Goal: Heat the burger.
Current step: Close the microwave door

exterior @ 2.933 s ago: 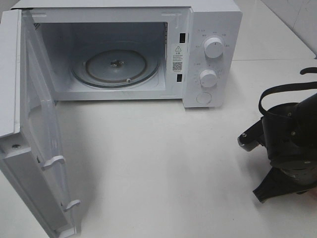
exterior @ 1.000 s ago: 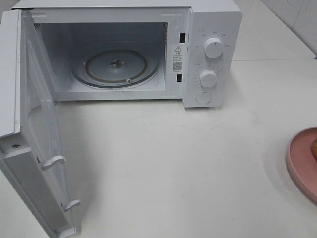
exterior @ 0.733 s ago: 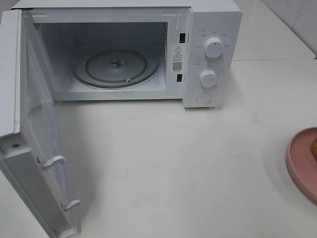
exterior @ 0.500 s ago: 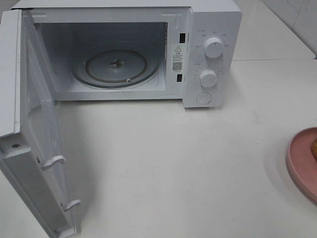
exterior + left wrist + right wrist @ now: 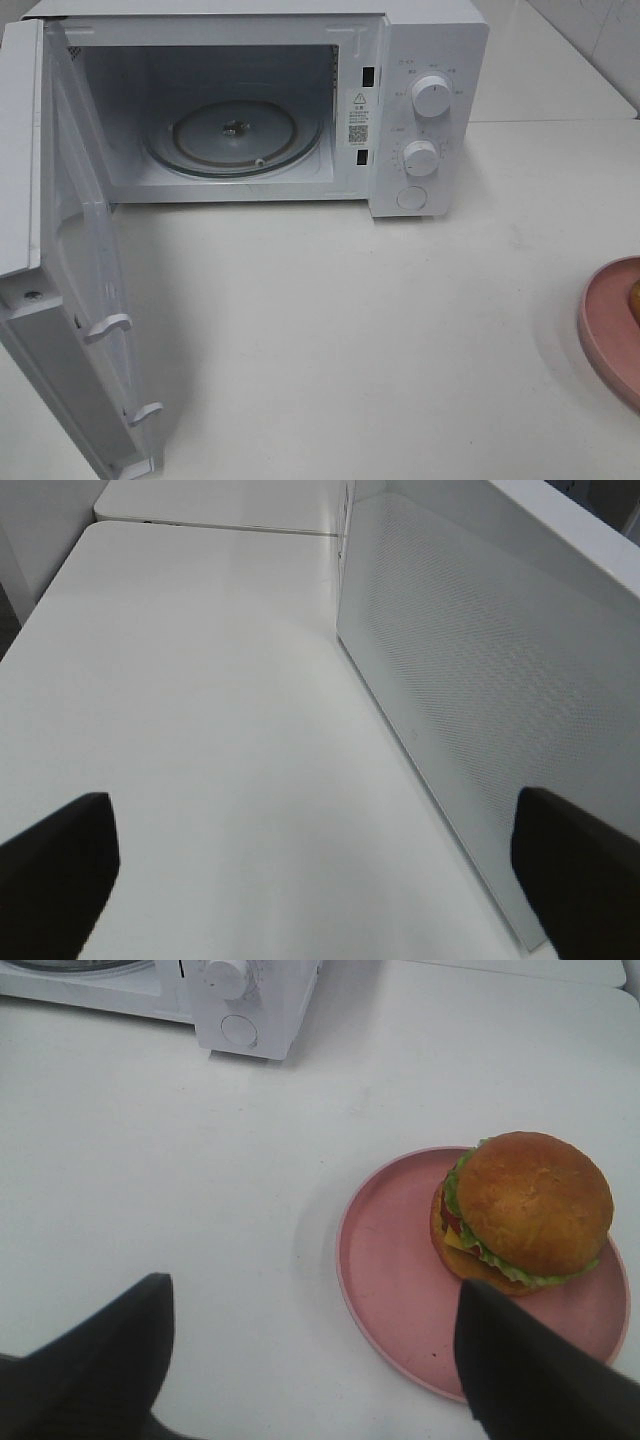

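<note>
Both arms' fingers spread wide w/ tips cut off; burger [image 5: 522, 1210] on pink plate [image 5: 390, 1280], barely visible overhead.

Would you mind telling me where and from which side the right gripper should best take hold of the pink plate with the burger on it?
Probably the bare rim of the pink plate, on the side facing the microwave. The burger sits off-centre toward the opposite edge, leaving that part free. The plate lies flat on the table, so the open right gripper would come in low, one finger above the rim and one below.
</note>
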